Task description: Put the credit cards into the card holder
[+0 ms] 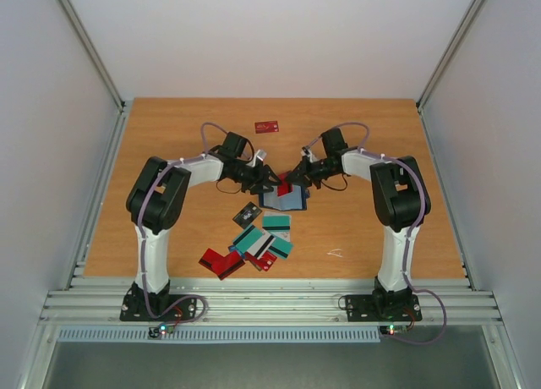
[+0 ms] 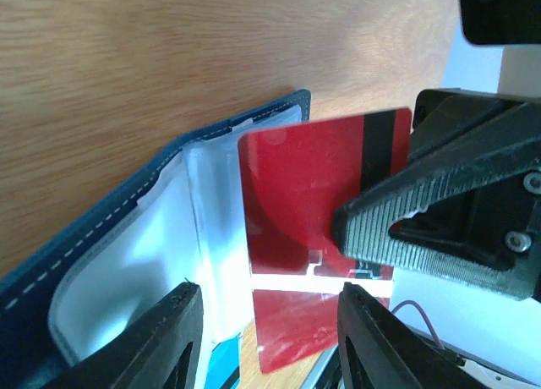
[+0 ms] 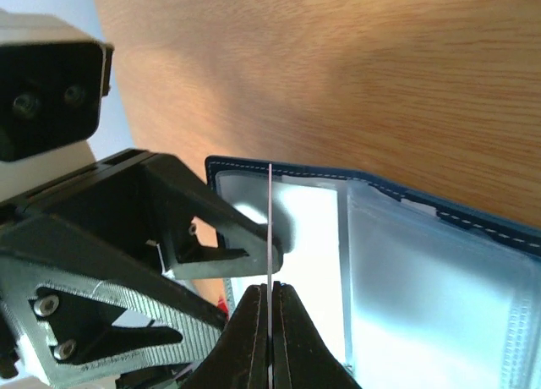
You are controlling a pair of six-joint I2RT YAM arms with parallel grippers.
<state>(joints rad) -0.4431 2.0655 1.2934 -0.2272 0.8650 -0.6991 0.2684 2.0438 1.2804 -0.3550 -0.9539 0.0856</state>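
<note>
While your right fingers (image 3: 258,313) pinch a red card (image 2: 304,194) tight at the open card holder (image 2: 127,262) on the desk (image 1: 169,135), your left fingers (image 2: 182,321) stand apart beside it, holding nothing. More credit cards (image 1: 258,245) lie nearer the arm bases.

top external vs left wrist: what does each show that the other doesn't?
Only top external: the full pile of loose cards, a lone red card at the far side, both arms whole. Only left wrist: the stitching along the card holder's edge. Both: the open card holder with the right gripper pinching a red card at it.
</note>
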